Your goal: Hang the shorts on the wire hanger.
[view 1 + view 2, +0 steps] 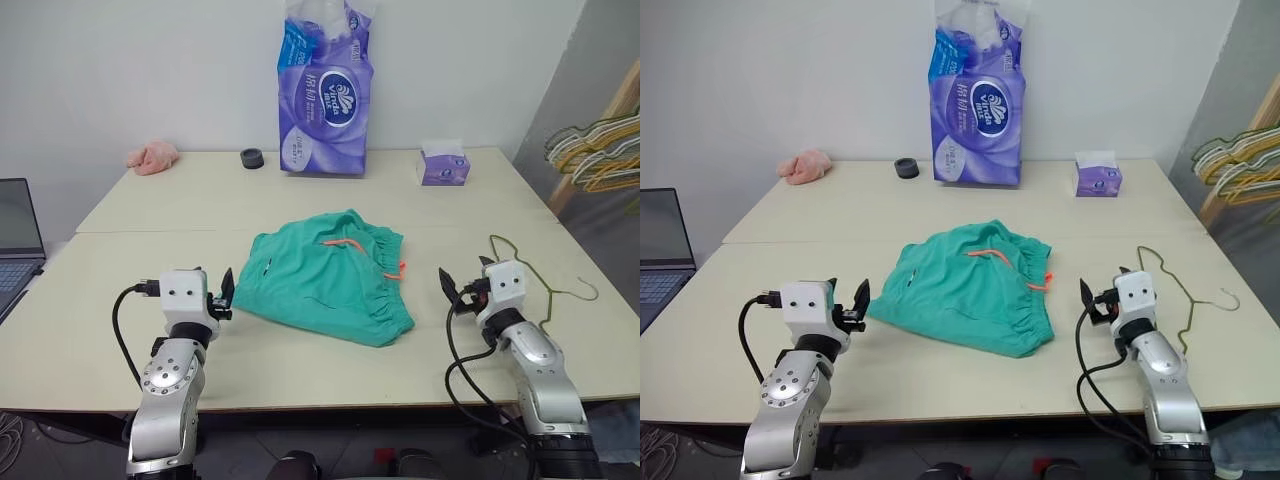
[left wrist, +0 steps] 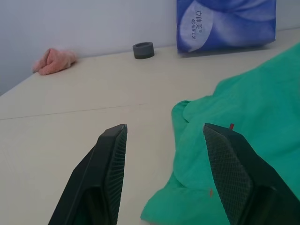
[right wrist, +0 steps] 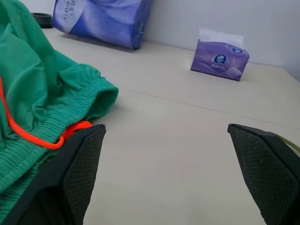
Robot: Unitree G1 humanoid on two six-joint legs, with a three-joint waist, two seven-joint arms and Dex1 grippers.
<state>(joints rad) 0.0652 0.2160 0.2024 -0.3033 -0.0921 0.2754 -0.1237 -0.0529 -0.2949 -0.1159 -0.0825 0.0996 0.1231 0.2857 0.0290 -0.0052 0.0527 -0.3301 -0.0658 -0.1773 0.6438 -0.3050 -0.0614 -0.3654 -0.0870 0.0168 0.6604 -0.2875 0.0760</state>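
I have the shorts (image 1: 335,280) lying flat near the middle of the table (image 1: 150,205), between my two arms, waistband toward my right and the legs toward my left. Their long axis runs roughly across the table, slightly slanted.

My left gripper (image 1: 228,293) sits just beside the left edge of the shorts; in the left wrist view the green fabric lies right at its inner finger. Its fingers are parted with nothing between them. My right gripper (image 1: 455,290) stands spread wide and empty, a little apart from the waistband end, where the orange drawstring (image 3: 33,136) trails out.

The hanger (image 1: 545,285) lies flat on the table just outside my right arm, hook pointing to the right edge. So the right arm is nearer the hanger, the left is nearer the shorts, and I judge the coming move splits that way: right to the wire, left to the cloth.

Count: one pair of shorts, one hanger on the table, a bunch of hangers (image 1: 600,150) off to the right, one tissue pack (image 1: 325,95), one tissue box (image 1: 443,165), one tape roll (image 1: 252,158), one pink cloth (image 1: 153,156), one laptop (image 1: 18,240).
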